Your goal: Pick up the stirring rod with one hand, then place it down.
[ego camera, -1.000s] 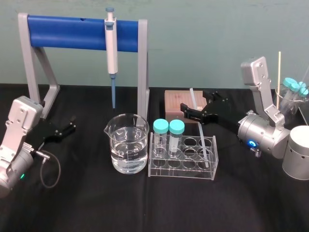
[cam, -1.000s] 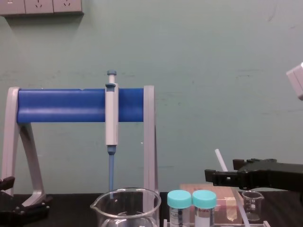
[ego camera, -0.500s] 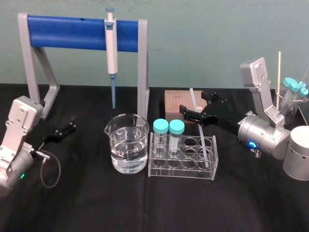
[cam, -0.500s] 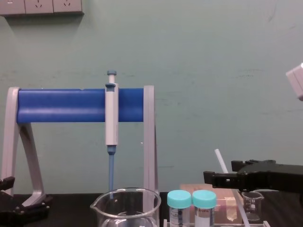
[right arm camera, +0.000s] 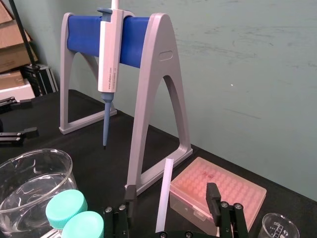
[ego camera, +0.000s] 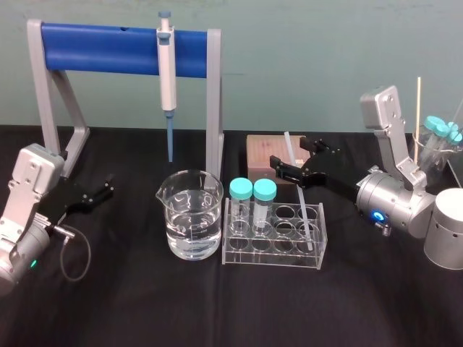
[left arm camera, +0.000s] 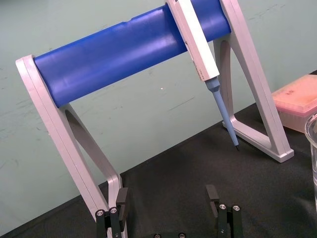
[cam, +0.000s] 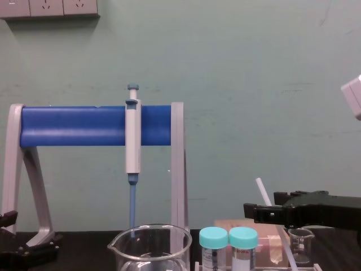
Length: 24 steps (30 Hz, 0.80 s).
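A laboratory bench: left of the right claw, a grey-white pipette with a blue tip hangs on a blue-barred grey stand. A clear glass beaker of water and a clear acrylic rack of teal-capped tubes stand near it.

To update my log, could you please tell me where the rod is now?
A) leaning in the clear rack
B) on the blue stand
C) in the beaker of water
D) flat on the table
A: the rod leans in the rack, its upper part between the fingers of the open right tool; the left tool sits parked far left.
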Motion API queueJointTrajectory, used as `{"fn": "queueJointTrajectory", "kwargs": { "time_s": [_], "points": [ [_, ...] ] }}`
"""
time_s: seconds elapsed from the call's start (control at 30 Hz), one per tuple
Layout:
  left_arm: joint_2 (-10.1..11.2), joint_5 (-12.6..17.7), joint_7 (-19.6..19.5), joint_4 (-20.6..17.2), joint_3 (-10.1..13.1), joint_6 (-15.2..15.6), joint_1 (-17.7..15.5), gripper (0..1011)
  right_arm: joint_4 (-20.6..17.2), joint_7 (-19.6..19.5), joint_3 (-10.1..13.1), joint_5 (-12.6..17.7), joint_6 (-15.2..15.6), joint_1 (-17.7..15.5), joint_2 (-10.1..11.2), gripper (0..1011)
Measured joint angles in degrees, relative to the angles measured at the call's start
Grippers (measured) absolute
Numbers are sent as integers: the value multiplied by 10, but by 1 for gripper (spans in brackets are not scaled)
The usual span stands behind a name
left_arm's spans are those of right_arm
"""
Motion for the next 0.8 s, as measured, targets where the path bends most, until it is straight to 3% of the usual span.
{"fn": "queueJointTrajectory", "kwargs": {
  "time_s": [0.3, 0.8],
  "points": [
    [0, 0, 0, 0, 0, 0, 0, 1000, 1, 0, 0, 0, 0, 0, 0, 695],
    [0, 0, 0, 0, 0, 0, 0, 1000, 1, 0, 1, 1, 0, 0, 0, 190]
  ]
}}
